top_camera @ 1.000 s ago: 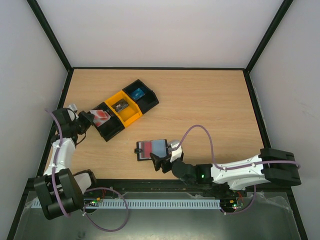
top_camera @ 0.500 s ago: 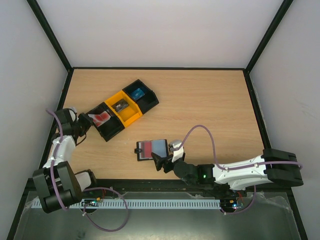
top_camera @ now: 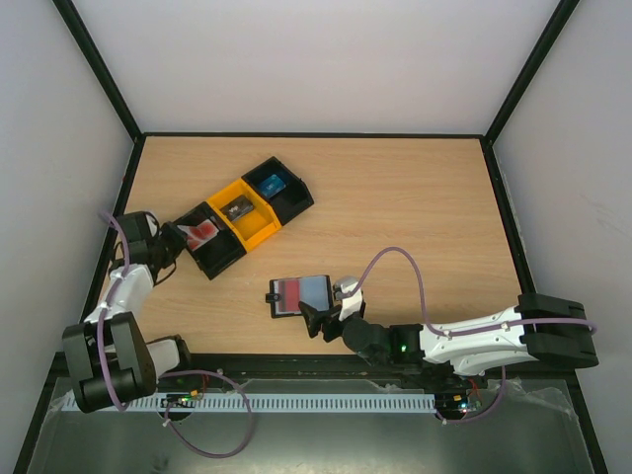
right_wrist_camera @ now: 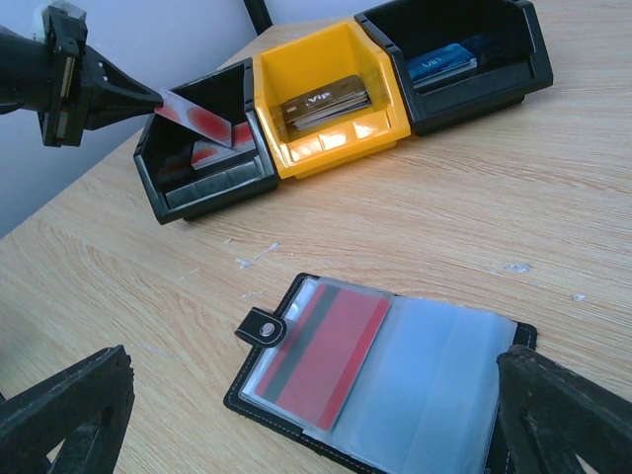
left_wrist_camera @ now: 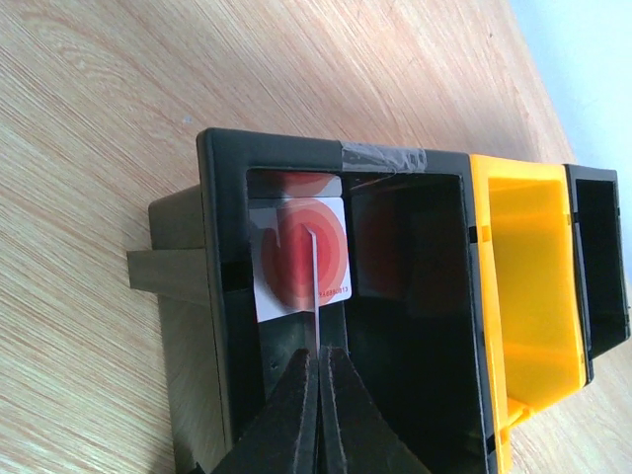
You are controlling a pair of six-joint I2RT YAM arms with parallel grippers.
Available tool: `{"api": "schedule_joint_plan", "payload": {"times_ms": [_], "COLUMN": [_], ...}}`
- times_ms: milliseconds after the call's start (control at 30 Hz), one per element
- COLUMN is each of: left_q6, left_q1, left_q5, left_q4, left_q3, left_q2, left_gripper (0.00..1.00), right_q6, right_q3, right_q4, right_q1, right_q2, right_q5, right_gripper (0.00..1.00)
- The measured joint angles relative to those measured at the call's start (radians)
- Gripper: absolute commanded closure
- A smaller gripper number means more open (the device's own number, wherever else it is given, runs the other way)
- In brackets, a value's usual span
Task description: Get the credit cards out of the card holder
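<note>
The card holder lies open on the table, a red card in its left clear sleeve and its tab pointing left. My right gripper is open wide, both fingers at the holder's front right corner, well above the table; it also shows in the top view. My left gripper is shut on a red-and-white card, seen edge-on, held over the left black bin. Another red-and-white card leans inside that bin.
A row of three joined bins stands at the back left: the black one, a yellow one with a dark card, and a black one with a blue card. The enclosure's left wall is close to my left arm.
My left arm has come down slightly, still holding the card at the bin. My right gripper has barely shifted by the holder.
</note>
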Motion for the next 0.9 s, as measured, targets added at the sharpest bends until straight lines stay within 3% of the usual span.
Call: {"api": "schedule_joint_plan", "payload": {"times_ms": [900], "left_q6": [-0.023], "left_q1": [-0.134], "left_q5": [-0.193], "left_q4": [0.055], "left_q3": [0.038], "left_q2": [0.087], "left_gripper": [0.97], "right_q6": [-0.014], "right_q3": [-0.014], "right_q4": [-0.008], "right_q1": [0.0], "right_q2": [-0.02], "right_q5": [0.023], "right_gripper": [0.02]}}
